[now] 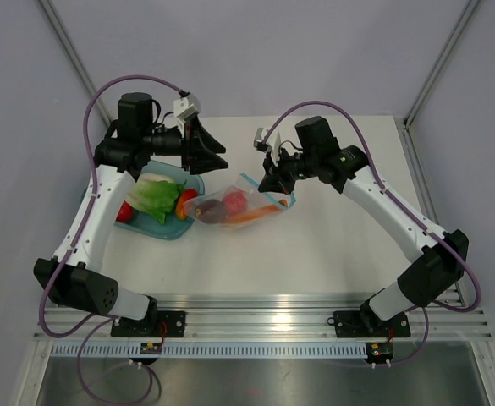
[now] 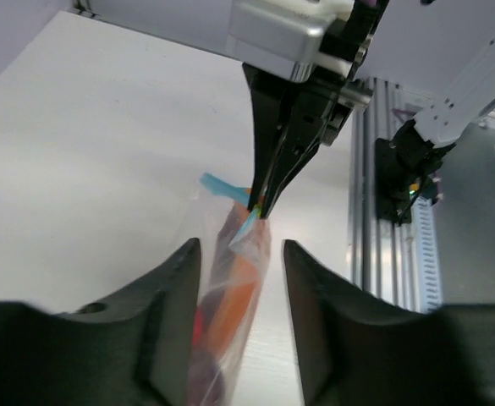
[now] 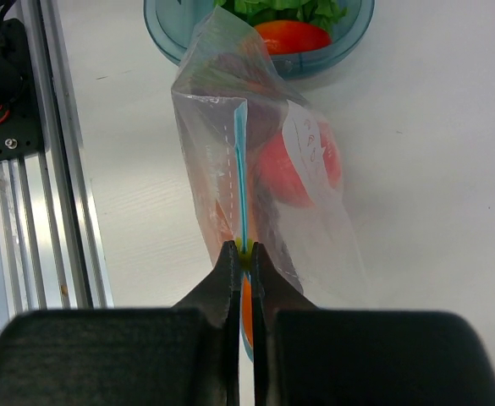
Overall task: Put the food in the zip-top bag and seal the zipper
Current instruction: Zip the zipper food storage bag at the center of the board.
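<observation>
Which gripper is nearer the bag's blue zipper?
Right. The right gripper is shut on the zipper; the left gripper is open, held clear of the bag.

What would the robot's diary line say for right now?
phase: sealing | right gripper: shut on zipper | left gripper: open, by zip-top bag | food: red, orange pieces inside bag | bowl: greens inside
</observation>
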